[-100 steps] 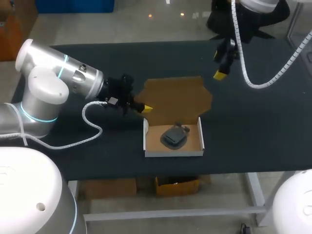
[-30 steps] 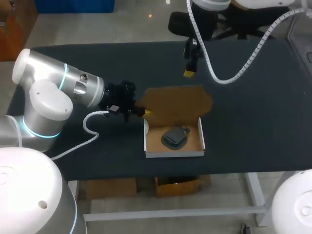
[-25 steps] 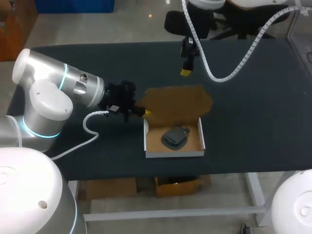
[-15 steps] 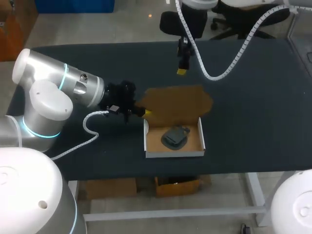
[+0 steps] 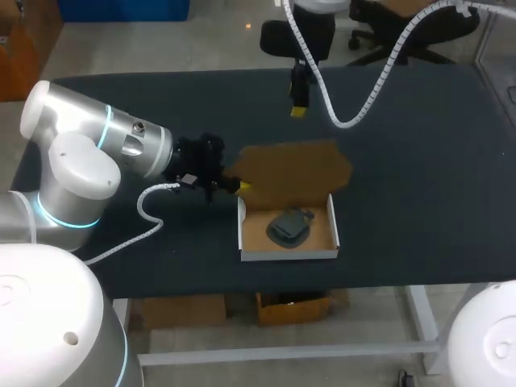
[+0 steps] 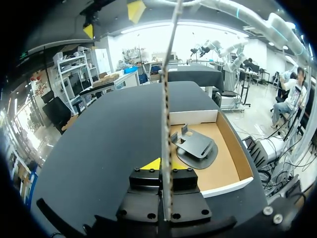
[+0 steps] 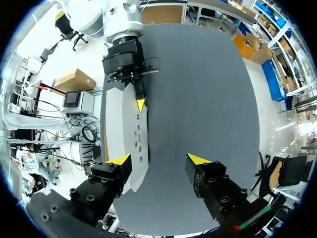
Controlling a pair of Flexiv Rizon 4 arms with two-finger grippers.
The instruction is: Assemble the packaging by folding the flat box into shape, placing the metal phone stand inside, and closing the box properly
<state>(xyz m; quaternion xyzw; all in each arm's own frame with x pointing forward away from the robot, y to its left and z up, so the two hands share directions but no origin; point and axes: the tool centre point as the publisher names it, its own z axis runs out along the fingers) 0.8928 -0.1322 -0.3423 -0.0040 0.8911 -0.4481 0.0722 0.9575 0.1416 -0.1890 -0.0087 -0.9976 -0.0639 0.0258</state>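
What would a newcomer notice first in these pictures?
The open white box near the front edge of the table holds the dark phone stand. Its brown lid stands raised, pinched at its left edge by the left gripper; the right gripper hangs open above the far side.

Light: bright, even, from overhead.
Shadow: soft, under the phone stand point(image 5: 287, 226) inside the box point(image 5: 288, 255).
Glare: white sheen on the left arm point(image 5: 76, 133), left of the box.

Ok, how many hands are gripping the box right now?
1: the left hand clamps the lid at its left edge; the right hand hangs open above the table beyond it.
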